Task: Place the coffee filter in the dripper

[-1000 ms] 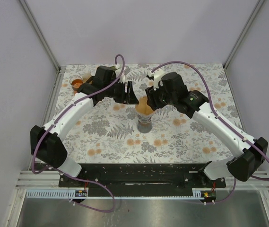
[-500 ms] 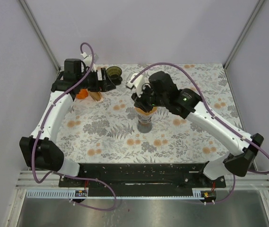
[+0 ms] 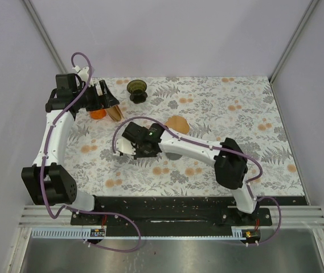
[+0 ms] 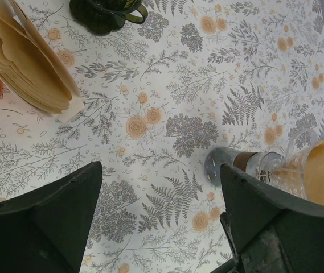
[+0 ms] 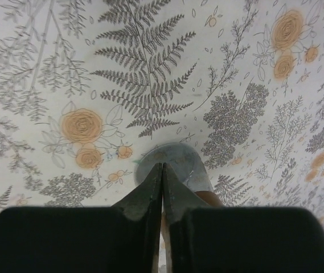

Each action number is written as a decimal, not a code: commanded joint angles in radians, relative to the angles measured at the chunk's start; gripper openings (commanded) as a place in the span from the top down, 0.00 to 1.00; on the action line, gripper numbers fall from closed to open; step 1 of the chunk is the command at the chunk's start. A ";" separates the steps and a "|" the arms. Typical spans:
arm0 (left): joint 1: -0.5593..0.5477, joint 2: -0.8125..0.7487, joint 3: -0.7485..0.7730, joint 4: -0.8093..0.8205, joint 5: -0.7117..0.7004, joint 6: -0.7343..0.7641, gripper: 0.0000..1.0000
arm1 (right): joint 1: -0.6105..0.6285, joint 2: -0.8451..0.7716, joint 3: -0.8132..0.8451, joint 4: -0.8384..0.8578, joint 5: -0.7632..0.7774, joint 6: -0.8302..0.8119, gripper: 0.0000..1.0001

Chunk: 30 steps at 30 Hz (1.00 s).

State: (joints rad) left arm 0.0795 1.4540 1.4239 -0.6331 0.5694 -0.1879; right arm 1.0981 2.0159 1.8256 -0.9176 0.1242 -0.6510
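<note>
Dripper (image 3: 137, 89), olive-green: 11 o'clock in top view, near filter stack (image 3: 114, 111) at 10. Left gripper (image 4: 160, 170): spread wide, empty. Right gripper (image 5: 162, 168): pressed together, nothing visibly held. Recommended: pinch one sheet only, seat centred in cone. Dripper's inside too small to read; rim cropped in left wrist view.

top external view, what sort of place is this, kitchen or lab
Likely a robot test cell, not a kitchen: metal frame posts and pale walls box in a floral-cloth table, two white robot arms are bolted to a black rail, and a dark olive-green translucent cone dripper stands as a prop.
</note>
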 commanded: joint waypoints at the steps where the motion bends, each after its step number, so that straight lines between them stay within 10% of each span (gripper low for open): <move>1: 0.009 -0.006 -0.011 0.049 0.024 0.011 0.12 | -0.003 0.085 0.075 -0.032 0.153 -0.102 0.96; 30: 0.019 -0.017 0.001 0.062 0.044 0.013 0.12 | -0.138 0.127 -0.149 0.052 0.308 -0.104 1.00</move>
State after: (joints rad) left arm 0.0910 1.4555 1.4128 -0.6258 0.5915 -0.1829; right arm 0.9970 2.2429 1.7157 -0.8963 0.3878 -0.7589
